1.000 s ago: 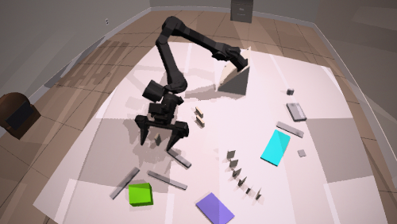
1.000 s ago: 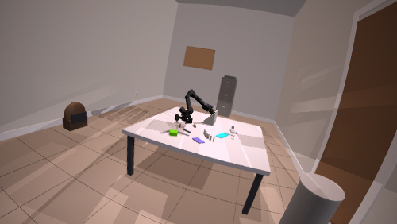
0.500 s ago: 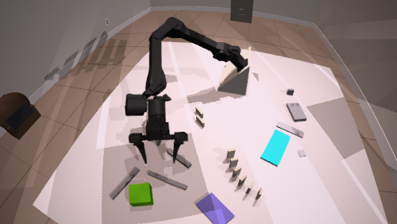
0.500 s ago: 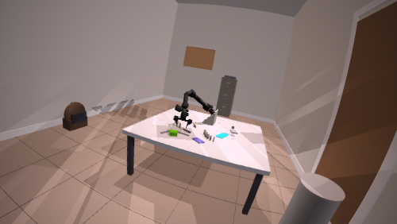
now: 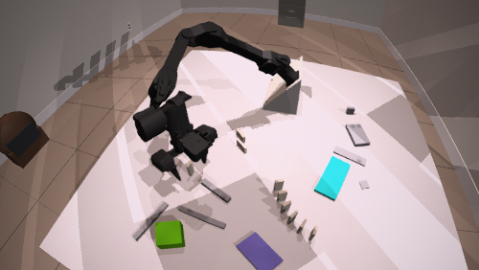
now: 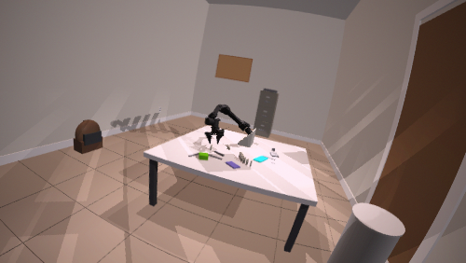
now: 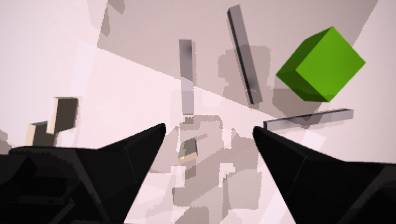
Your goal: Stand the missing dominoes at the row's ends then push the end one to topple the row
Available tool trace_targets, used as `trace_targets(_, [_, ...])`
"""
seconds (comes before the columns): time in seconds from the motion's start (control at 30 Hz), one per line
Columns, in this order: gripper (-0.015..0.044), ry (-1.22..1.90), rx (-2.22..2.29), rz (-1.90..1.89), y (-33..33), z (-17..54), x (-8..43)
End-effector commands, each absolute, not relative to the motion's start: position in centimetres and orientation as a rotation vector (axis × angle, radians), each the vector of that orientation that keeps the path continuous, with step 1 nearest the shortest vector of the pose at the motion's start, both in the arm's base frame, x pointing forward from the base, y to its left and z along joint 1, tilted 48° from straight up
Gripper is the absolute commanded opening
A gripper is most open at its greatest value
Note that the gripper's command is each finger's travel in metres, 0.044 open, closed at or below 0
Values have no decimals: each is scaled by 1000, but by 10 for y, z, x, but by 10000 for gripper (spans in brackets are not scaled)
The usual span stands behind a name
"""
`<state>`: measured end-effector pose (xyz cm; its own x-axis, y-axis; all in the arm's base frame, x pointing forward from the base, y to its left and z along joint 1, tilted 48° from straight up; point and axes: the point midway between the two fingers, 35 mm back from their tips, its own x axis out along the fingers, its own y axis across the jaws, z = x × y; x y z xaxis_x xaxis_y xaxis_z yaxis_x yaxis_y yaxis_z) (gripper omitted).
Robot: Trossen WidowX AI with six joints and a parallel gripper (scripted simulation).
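Note:
My gripper (image 5: 192, 169) (image 6: 214, 142) (image 7: 208, 128) is wide open and empty, pointing down. A lone beige domino (image 5: 190, 168) (image 7: 188, 150) stands below and between the spread fingers, apart from both. Two more dominoes stand close together to the right of the gripper in the top view, the rear one (image 5: 240, 135) and the front one (image 5: 241, 146); both show at the left of the wrist view. The row of several standing dominoes curves across the table's front right, from its rear end domino (image 5: 279, 185) to its front end domino (image 5: 313, 233). The row is outside the wrist view.
Three grey bars (image 5: 216, 190) (image 5: 201, 216) (image 5: 150, 221) and a green block (image 5: 170, 234) (image 7: 330, 65) lie in front of the gripper. A purple slab (image 5: 260, 251) lies left of the row, a cyan slab (image 5: 332, 177) right of it. A grey wedge-shaped object (image 5: 284, 101) stands at the back.

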<state>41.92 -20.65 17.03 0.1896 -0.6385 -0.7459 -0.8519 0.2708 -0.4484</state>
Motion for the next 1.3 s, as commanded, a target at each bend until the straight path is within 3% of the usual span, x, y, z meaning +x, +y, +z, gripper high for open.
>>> trace_targets(0.0, [440, 1834, -1669, 531, -199, 209, 385])
trace_targets(1.17, [440, 1837, -1672, 527, -259, 157, 382])
trace_targets(1.27, [361, 1837, -1672, 527, -259, 157, 382])
